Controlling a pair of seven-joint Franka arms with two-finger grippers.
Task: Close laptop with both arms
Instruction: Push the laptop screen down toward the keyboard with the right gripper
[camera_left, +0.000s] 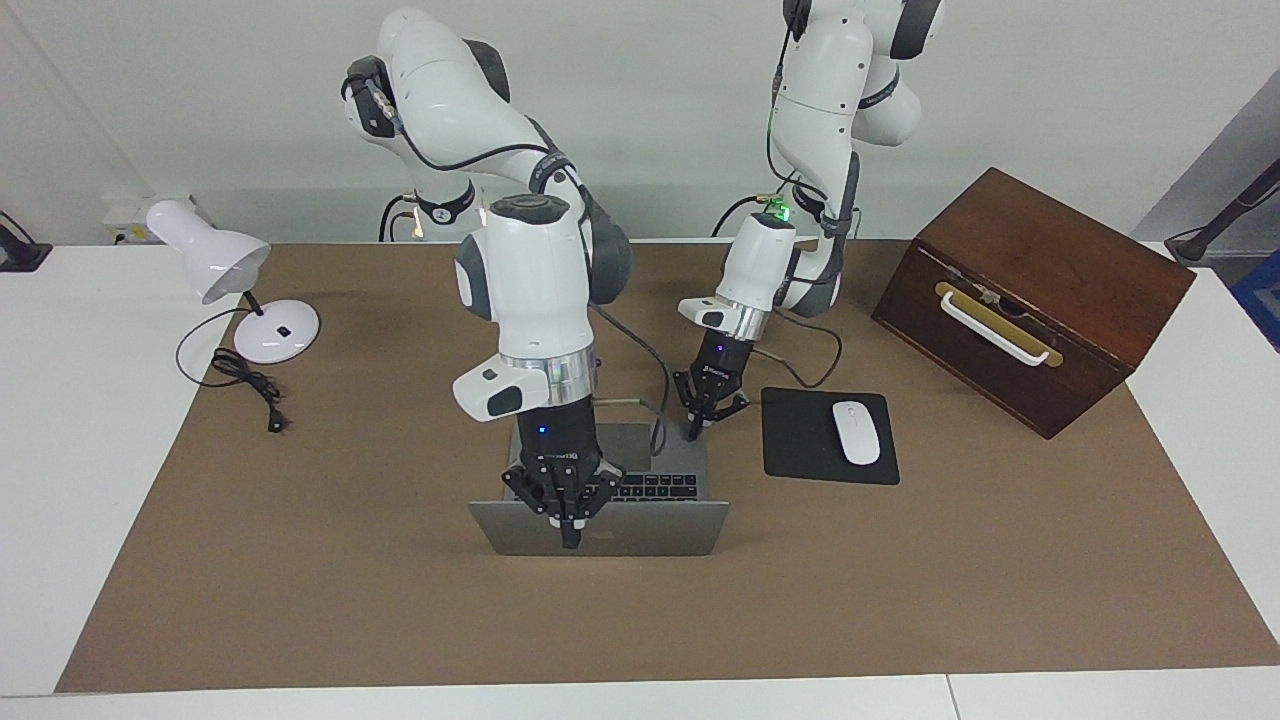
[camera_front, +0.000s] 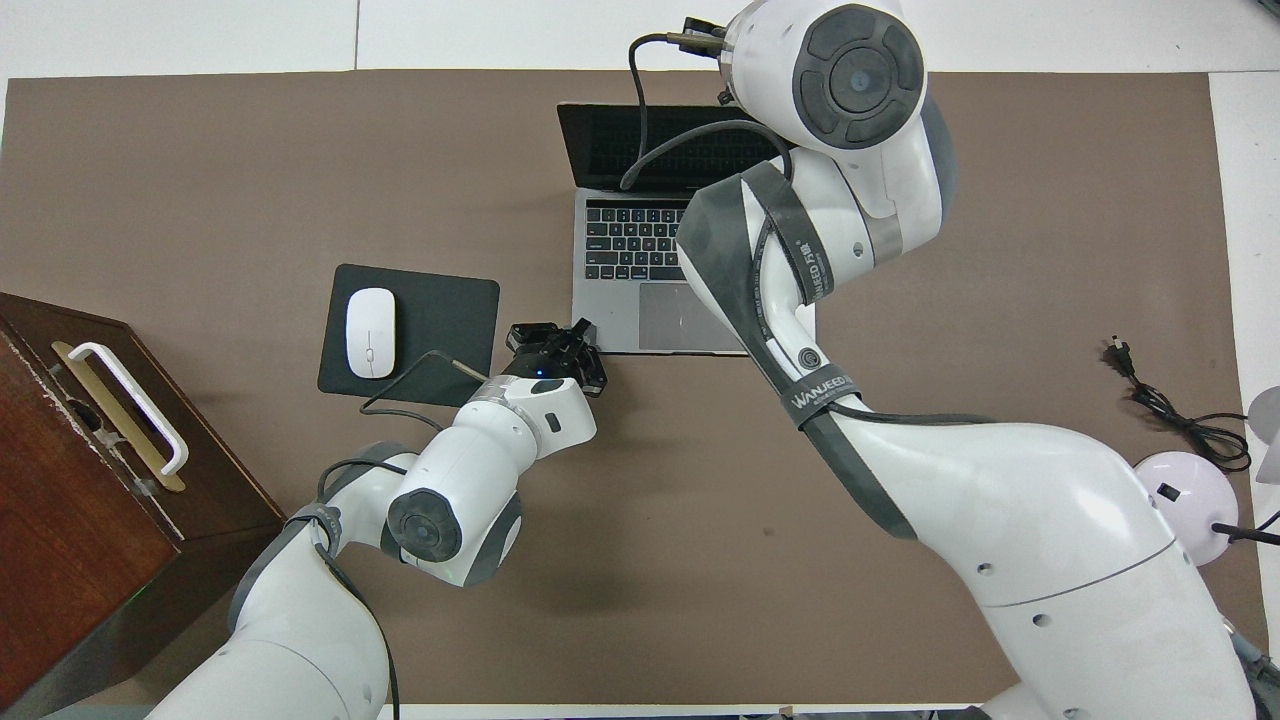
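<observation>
The silver-grey laptop (camera_left: 650, 530) stands open in the middle of the brown mat, its lid upright. The black keyboard and grey trackpad show in the overhead view (camera_front: 630, 245). My right gripper (camera_left: 570, 540) slants down at the lid's top edge, its shut fingertips against the lid's outer face. In the overhead view the right arm's wrist hides it. My left gripper (camera_left: 693, 432) is shut and low at the laptop base's corner nearest the robots, toward the left arm's end. It also shows in the overhead view (camera_front: 575, 338).
A black mouse pad (camera_left: 800, 440) with a white mouse (camera_left: 856, 432) lies beside the laptop toward the left arm's end. A brown wooden box (camera_left: 1030, 295) stands at that end. A white desk lamp (camera_left: 215, 265) and its cord (camera_left: 250, 385) are at the right arm's end.
</observation>
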